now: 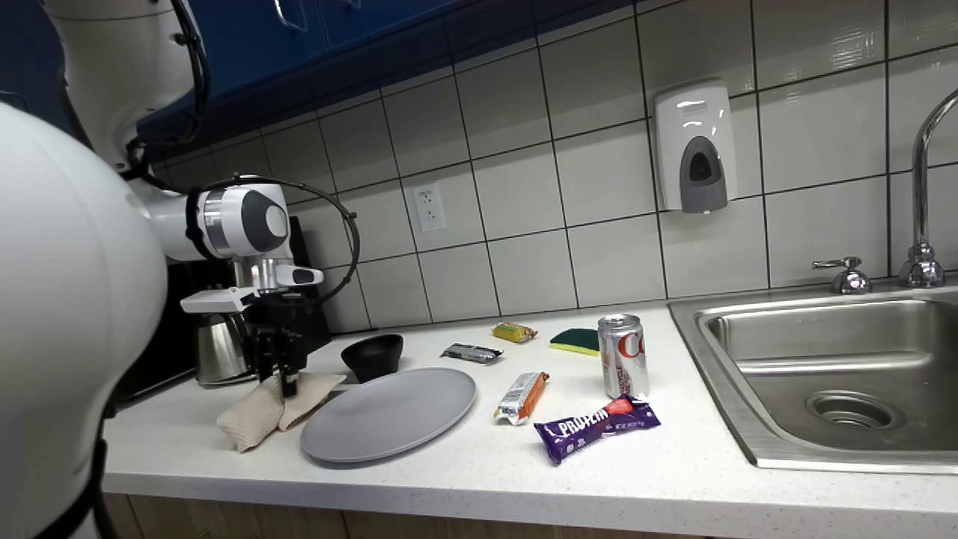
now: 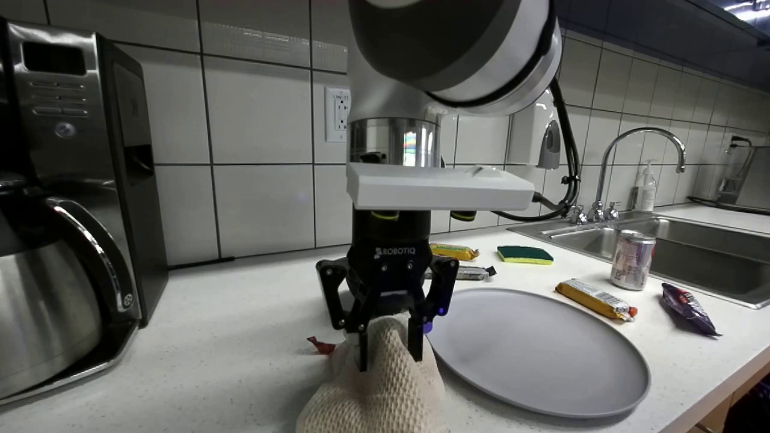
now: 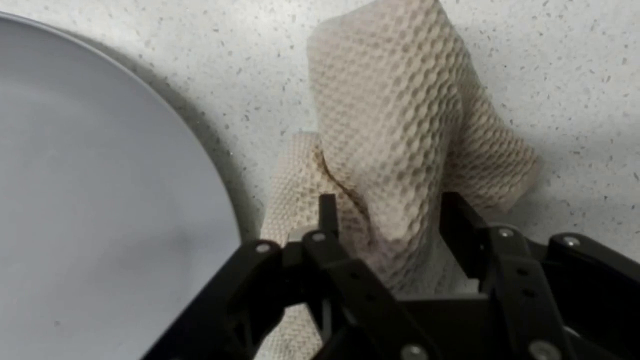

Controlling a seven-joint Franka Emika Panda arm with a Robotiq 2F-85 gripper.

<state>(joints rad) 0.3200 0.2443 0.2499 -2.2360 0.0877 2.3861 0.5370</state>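
My tool [image 2: 390, 361] stands parted astride the beige towel [image 3: 385, 100], beside the plate [image 2: 541, 352] on the counter [image 2: 228, 337]. It looks light and soft; I'd pinch the raised fold [image 3: 407, 192], though contact is hard to judge.

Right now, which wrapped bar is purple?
The bar marked PROTEIN, beside the soda can; the orange-and-white bar, silver bar and yellow bar show other colours.
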